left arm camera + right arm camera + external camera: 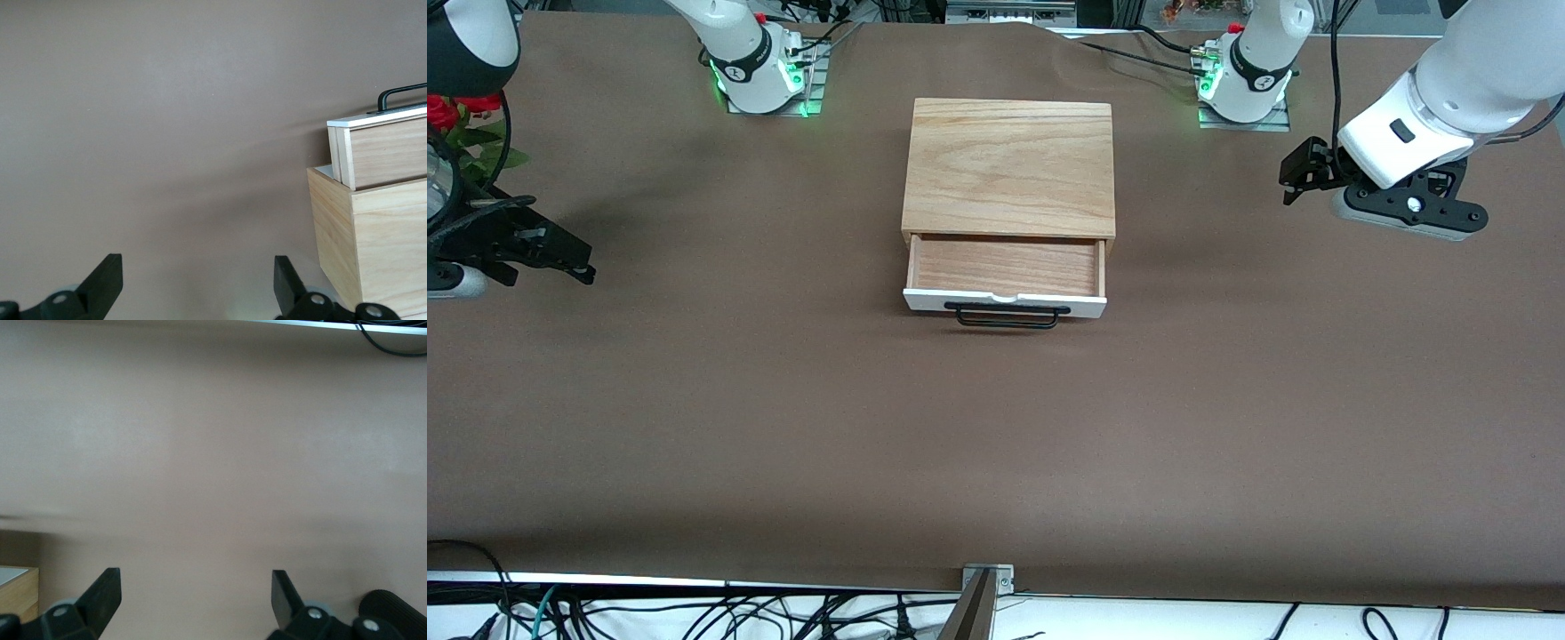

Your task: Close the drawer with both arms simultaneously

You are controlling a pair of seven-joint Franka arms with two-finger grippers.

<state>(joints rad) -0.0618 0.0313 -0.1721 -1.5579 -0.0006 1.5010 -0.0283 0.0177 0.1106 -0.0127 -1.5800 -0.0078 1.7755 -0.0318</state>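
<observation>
The right gripper (560, 253) hangs over the bare brown table (783, 427) at the right arm's end, fingers (100, 593) spread wide with nothing between them. At mid-table sits the oak-coloured box (1009, 164) – its drawer (1005, 267) is pulled out toward the front camera, wood-grain floor showing, white front panel and black wire handle (1007, 316) nearest that camera. The left gripper (1303, 173) hovers over the table toward the left arm's end, well apart from the box, fingers (103, 283) likewise spread and empty.
</observation>
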